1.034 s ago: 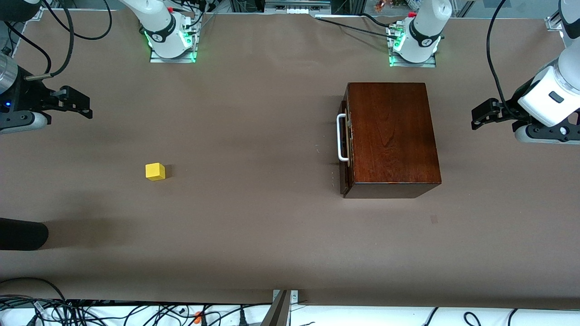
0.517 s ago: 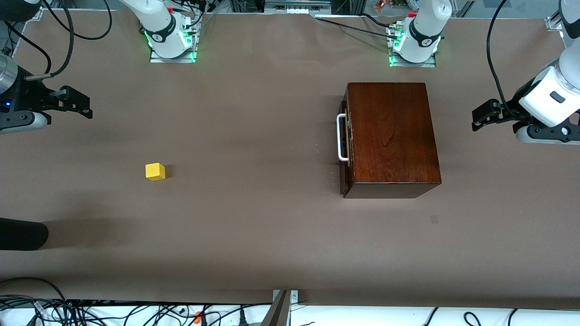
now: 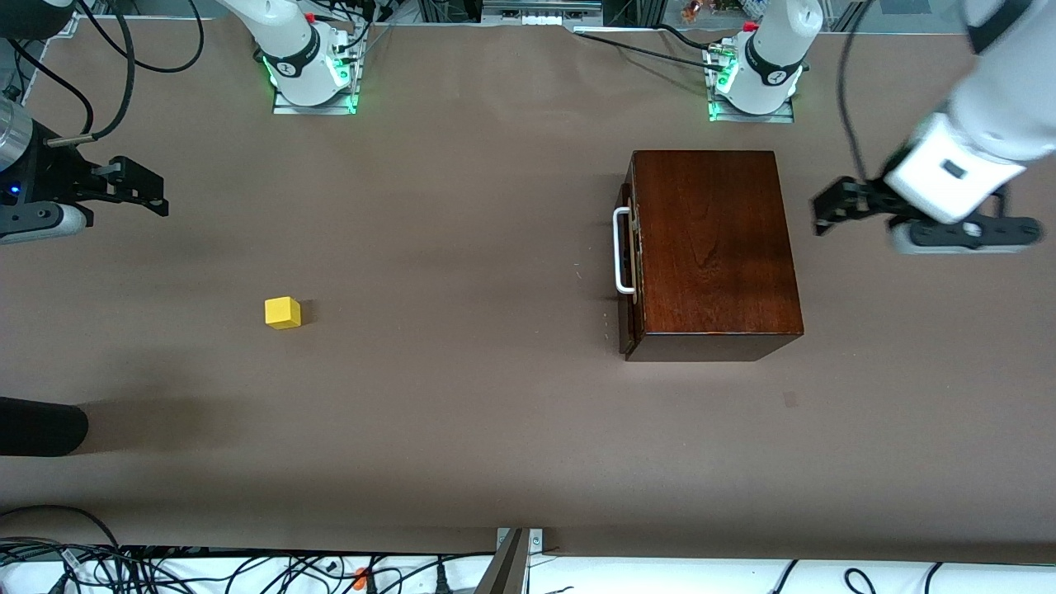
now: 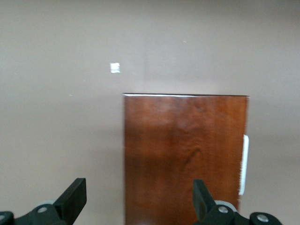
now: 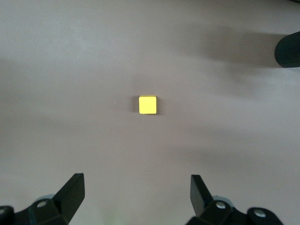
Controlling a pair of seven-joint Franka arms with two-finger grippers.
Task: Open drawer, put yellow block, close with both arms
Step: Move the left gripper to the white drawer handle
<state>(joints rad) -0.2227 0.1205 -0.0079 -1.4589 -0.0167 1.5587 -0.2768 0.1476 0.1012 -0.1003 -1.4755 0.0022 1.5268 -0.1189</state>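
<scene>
The dark reddish-brown wooden box [image 3: 714, 247] stands at the left arm's end of the table. Its drawer [image 3: 629, 272] is shut, and the white handle [image 3: 623, 252] faces the right arm's end. The yellow block [image 3: 282, 313] lies on the table toward the right arm's end. My left gripper [image 3: 822, 216] is open and empty over the table beside the box, on the side away from the handle. Its wrist view shows the box top [image 4: 185, 154] and handle [image 4: 243, 164] past the open gripper [image 4: 139, 197]. My right gripper [image 3: 155, 198] waits, open and empty, with the block [image 5: 148, 104] ahead of it [image 5: 137, 192].
A black rounded object [image 3: 41, 426] pokes in at the table's edge at the right arm's end, and it also shows in the right wrist view [image 5: 288, 50]. Cables run along the table's edges. A small pale mark [image 3: 790, 400] lies on the table nearer to the front camera than the box.
My left arm has swung in toward the box, so its gripper is now closer to the box's side. The right arm, the block and the box have not moved.
</scene>
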